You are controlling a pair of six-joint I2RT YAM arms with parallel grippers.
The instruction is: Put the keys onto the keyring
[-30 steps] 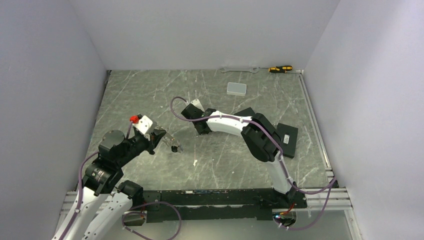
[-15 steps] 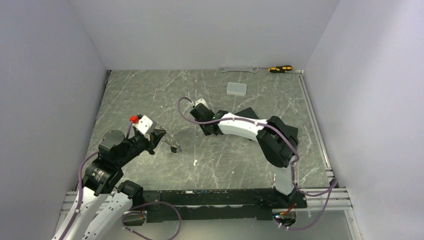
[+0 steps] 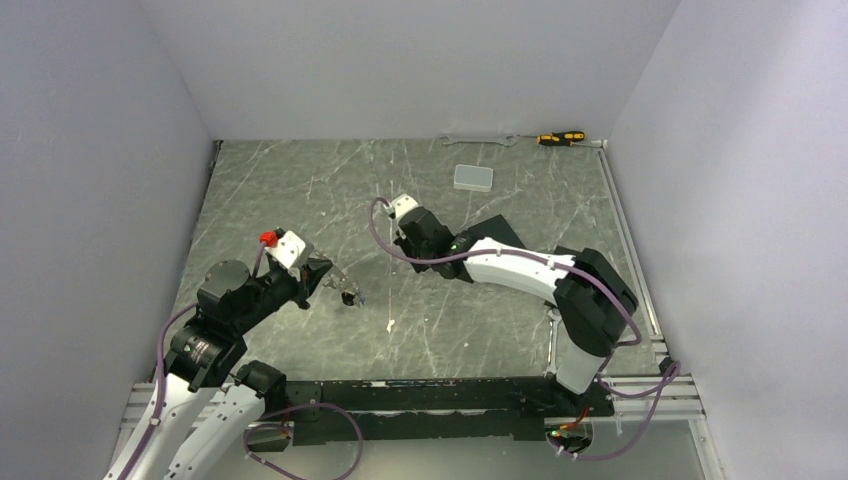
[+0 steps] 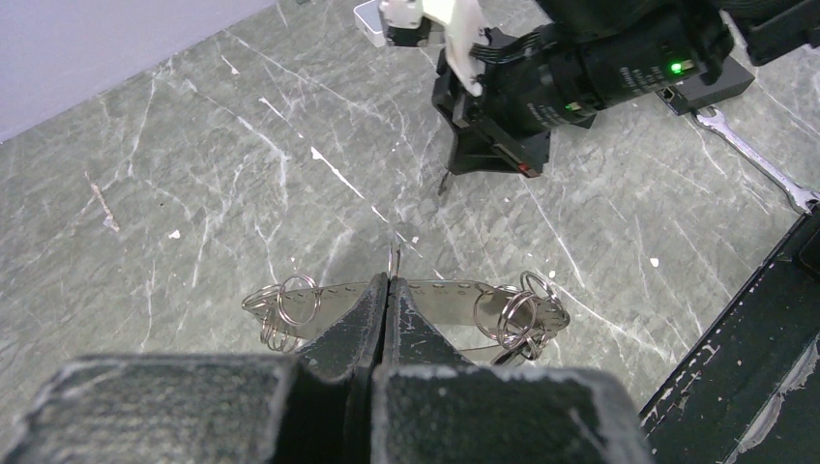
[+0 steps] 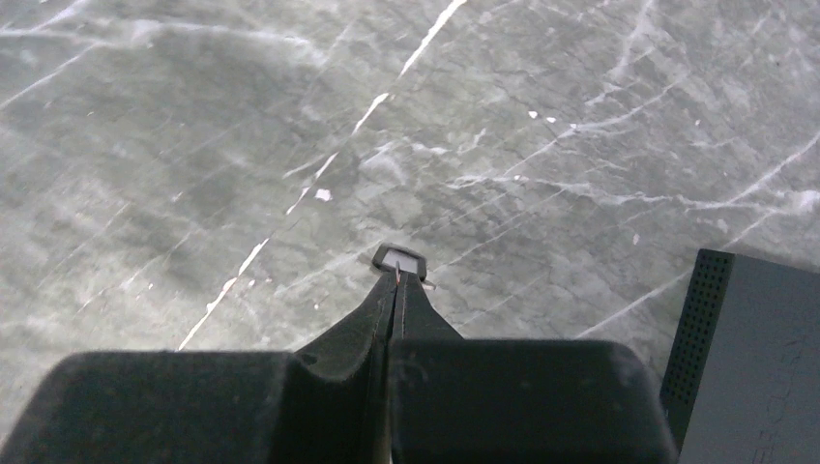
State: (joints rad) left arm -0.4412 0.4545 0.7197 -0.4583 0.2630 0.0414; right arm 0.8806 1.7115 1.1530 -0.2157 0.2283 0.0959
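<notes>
Tagged key (image 5: pixel 400 259) pinched by right gripper (image 5: pixel 395 280) is only caught on right wrist; keyring (image 4: pixel 445 289) clamped by left gripper (image 4: pixel 388 286) is shown on left wrist and top external.

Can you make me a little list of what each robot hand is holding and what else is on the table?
left gripper: shut on the keyring, silvery, with small rings at both ends
right gripper: shut on a key with a black-framed white tag
gap between grippers: apart, key not on the keyring yet
far edge of the table: spanner and screwdriver
near them: small pale box
beside the right arm: flat black box
</notes>
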